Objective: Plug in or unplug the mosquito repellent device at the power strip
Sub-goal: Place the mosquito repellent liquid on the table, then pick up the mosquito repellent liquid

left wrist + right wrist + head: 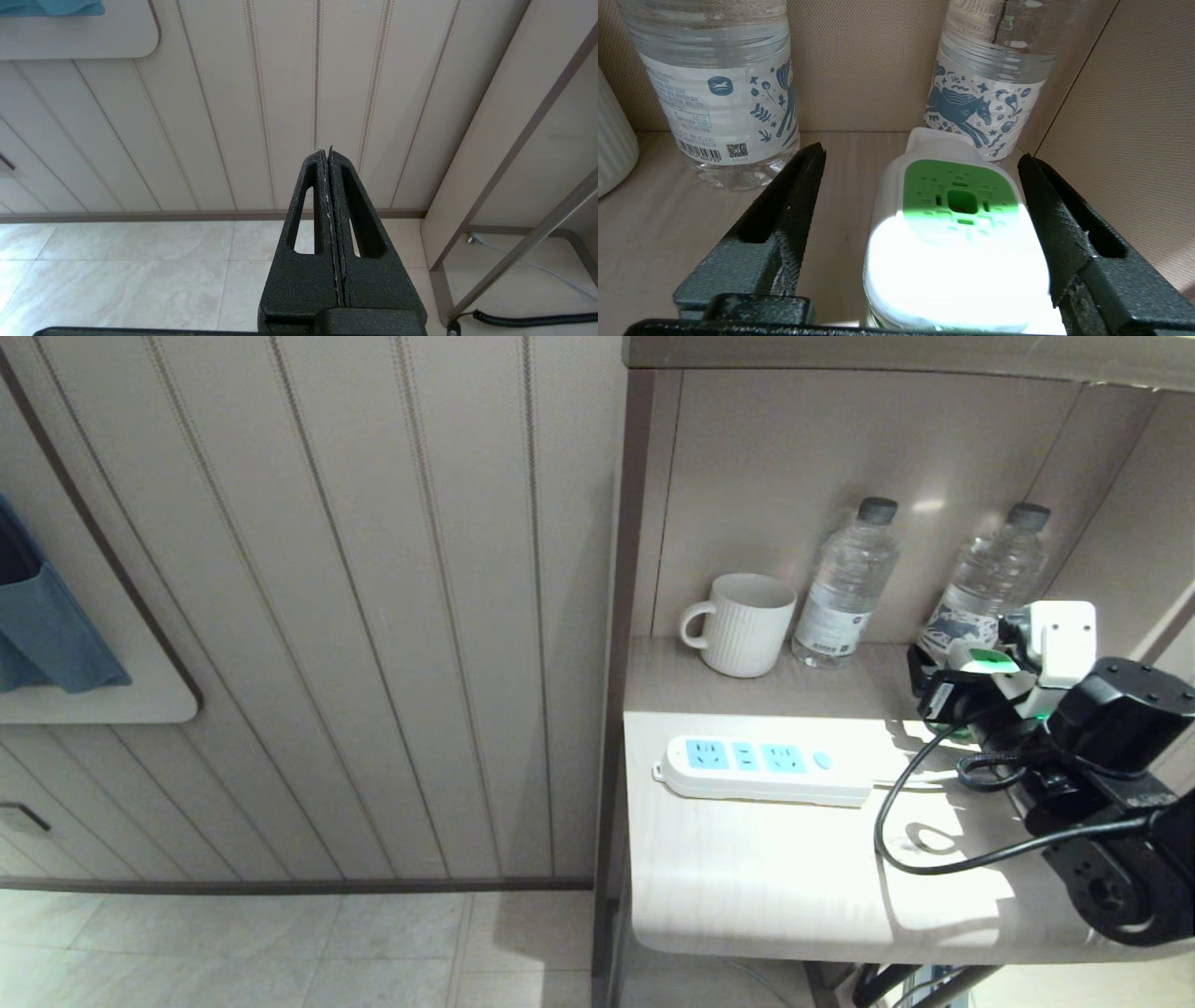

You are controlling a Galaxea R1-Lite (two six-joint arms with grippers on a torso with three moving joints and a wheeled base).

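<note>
Green-and-white mosquito repellent device (957,233) stands between the right gripper's (920,158) spread fingers, left fingers (322,210) together.

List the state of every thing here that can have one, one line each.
mosquito repellent device: unplugged, standing on the shelf between the open jaws.
power strip: lying flat, all sockets free.
right gripper: open, astride the device, one finger close by its side.
left gripper: shut, holding nothing, away from the shelf.
water bottles: upright, capped.
mug: upright, handle toward the wall panel.
</note>
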